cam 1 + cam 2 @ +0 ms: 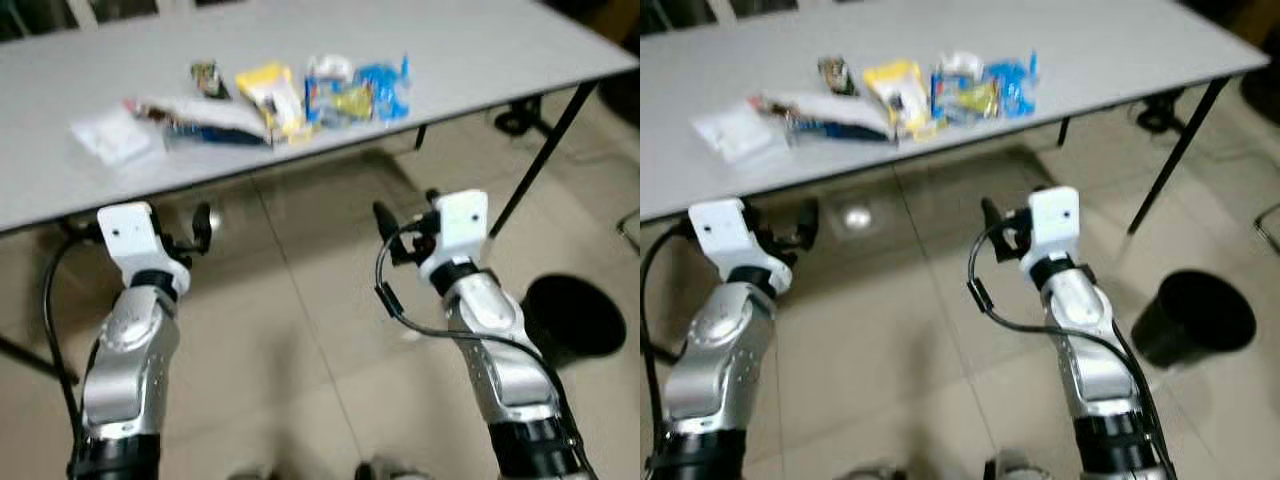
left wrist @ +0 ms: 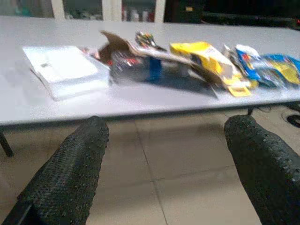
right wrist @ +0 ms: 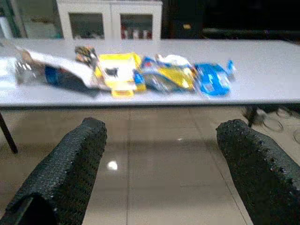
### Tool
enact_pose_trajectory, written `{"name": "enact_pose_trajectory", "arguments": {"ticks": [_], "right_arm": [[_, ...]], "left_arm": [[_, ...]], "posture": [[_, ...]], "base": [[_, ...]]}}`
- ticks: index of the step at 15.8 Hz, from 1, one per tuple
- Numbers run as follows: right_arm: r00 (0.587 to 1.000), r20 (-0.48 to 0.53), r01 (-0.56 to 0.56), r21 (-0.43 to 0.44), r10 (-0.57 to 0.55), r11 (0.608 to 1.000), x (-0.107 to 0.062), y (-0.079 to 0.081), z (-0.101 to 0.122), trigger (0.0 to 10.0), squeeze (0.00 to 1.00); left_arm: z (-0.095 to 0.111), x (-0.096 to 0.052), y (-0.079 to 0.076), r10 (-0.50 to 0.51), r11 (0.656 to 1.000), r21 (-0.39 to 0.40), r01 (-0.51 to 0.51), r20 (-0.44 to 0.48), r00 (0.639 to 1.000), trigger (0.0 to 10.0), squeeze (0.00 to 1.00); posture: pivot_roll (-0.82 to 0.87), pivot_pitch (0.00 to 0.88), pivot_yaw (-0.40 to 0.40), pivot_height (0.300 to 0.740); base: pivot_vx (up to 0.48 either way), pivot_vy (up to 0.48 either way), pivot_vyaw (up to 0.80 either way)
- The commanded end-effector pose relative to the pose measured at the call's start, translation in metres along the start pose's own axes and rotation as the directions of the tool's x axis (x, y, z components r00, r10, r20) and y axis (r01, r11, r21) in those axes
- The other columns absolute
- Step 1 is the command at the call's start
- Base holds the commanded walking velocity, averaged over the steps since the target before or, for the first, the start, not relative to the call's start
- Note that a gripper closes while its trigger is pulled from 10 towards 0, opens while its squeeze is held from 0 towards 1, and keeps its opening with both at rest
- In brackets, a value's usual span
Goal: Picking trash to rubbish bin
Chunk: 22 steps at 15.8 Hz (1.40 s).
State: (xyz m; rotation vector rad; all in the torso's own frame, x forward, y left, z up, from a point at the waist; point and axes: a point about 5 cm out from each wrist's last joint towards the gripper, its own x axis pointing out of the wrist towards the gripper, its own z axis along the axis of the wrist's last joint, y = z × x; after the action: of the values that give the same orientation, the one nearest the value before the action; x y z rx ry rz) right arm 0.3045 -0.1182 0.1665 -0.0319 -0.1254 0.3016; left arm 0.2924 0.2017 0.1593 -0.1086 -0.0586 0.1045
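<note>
Trash lies in a row on the grey table (image 1: 480, 50): a white packet (image 1: 115, 135), a flattened carton (image 1: 205, 118), a small green wrapper (image 1: 205, 75), a yellow packet (image 1: 272, 95) and blue wrappers (image 1: 360, 90). A black rubbish bin (image 1: 575, 315) stands on the floor at the right. Both grippers hang in front of the table's near edge, above the height of its top. My left gripper (image 2: 166, 124) is open and empty, facing the carton (image 2: 140, 58). My right gripper (image 3: 161, 124) is open and empty too, facing the yellow packet (image 3: 117, 70) and blue wrappers (image 3: 213, 77).
Black table legs (image 1: 545, 160) slant down at the right, near the bin. A cable and a dark object (image 1: 515, 120) lie on the tiled floor under the table's right end. White cabinets (image 3: 110, 21) stand behind the table.
</note>
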Motion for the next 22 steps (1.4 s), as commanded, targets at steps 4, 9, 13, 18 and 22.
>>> {"name": "enact_pose_trajectory", "arguments": {"ticks": [4, 9, 13, 18, 22], "right_arm": [[0.999, 0.020, -0.042, 0.012, 0.041, 0.999, 0.0023, 0.0125, 0.0048, 10.0, 0.00], [0.998, 0.020, -0.057, 0.013, 0.057, 0.998, 0.0028, 0.0142, 0.0053, 10.0, 0.00], [0.998, 0.018, -0.065, 0.013, 0.065, 0.998, 0.0022, 0.0151, 0.0050, 10.0, 0.00], [0.998, 0.018, -0.063, 0.011, 0.062, 0.998, 0.0016, 0.0144, 0.0052, 10.0, 0.00], [0.998, 0.022, -0.063, 0.009, 0.062, 0.998, 0.0024, 0.0147, 0.0062, 10.0, 0.00]], "left_arm": [[0.0020, -0.0022, 0.0116, 0.037, 0.999, 0.022, -0.037, 0.000, 0.999, 10.0, 0.00], [0.0010, -0.0024, 0.0117, 0.038, 0.999, 0.025, -0.038, -0.004, 0.999, 10.0, 0.00], [-0.0006, -0.0020, 0.0115, 0.039, 0.999, 0.028, -0.039, -0.011, 0.999, 10.0, 0.00], [-0.0045, -0.0008, 0.0072, 0.026, 1.000, 0.016, -0.025, -0.028, 0.999, 10.0, 0.00], [-0.0054, 0.0004, 0.0071, 0.026, 0.999, 0.019, -0.025, -0.033, 0.999, 10.0, 0.00]], "posture": [[-0.05, 0.168, 0.036, 0.740], [-0.05, 0.167, 0.035, 0.740], [-0.05, 0.166, 0.036, 0.740], [-0.05, 0.166, 0.037, 0.740], [-0.05, 0.166, 0.037, 0.740]], "base": [[0.465, 0.000, 0.00], [0.465, 0.000, 0.00], [0.465, 0.000, 0.00], [0.235, 0.000, 0.00], [0.000, 0.000, 0.00]]}}
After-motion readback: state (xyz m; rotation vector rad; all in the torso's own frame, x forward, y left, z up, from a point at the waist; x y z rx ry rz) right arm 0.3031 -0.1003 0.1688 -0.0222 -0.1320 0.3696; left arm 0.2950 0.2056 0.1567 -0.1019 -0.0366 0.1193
